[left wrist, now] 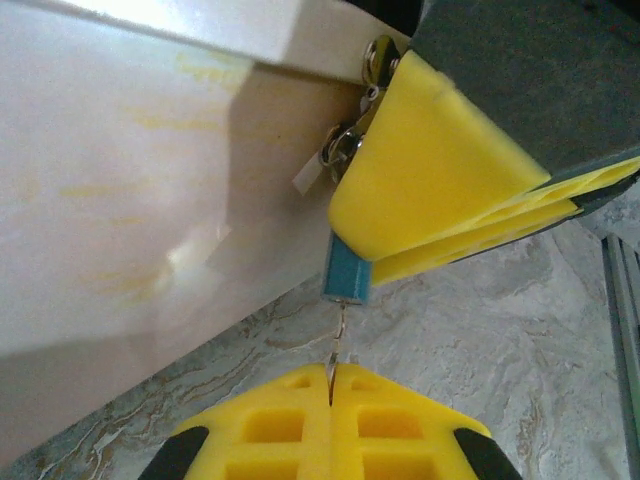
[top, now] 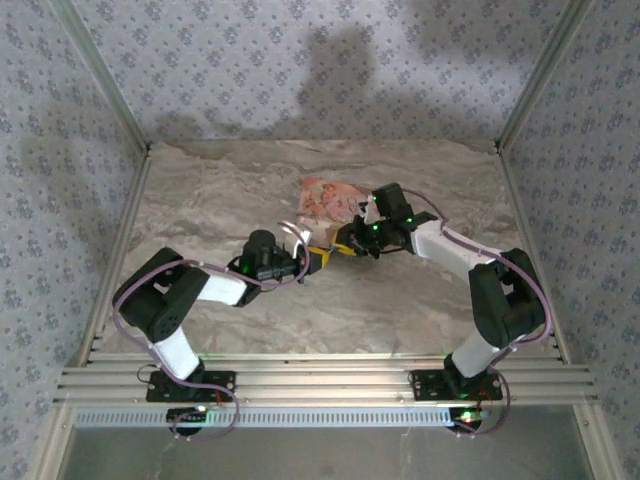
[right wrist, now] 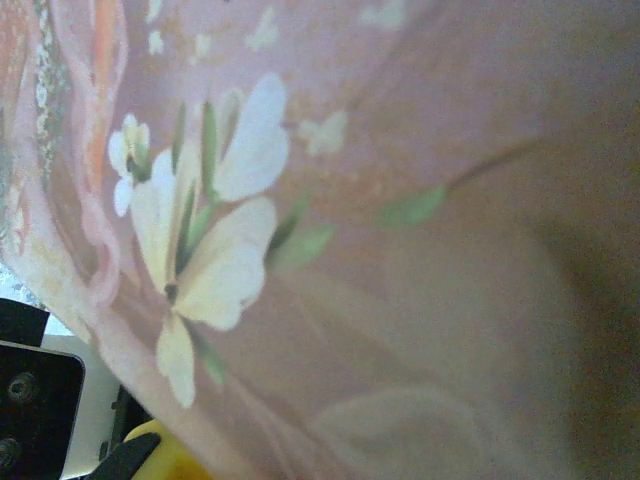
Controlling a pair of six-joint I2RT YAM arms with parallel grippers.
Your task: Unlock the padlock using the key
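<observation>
1. The left gripper [left wrist: 330,378] is pinching the thin key [left wrist: 338,342], fingers fully closed.
2. The right gripper [left wrist: 430,215] is clamping the blue padlock [left wrist: 347,278], fingers narrowly parted.
3. The padlock is sitting just beside the pink box [top: 328,197], between both grippers.

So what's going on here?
The right gripper is shut on the small blue padlock, right beside the pink flowery box. The left gripper pinches the thin key, whose tip is at the padlock's underside. I can't tell whether the lock is open yet.
</observation>
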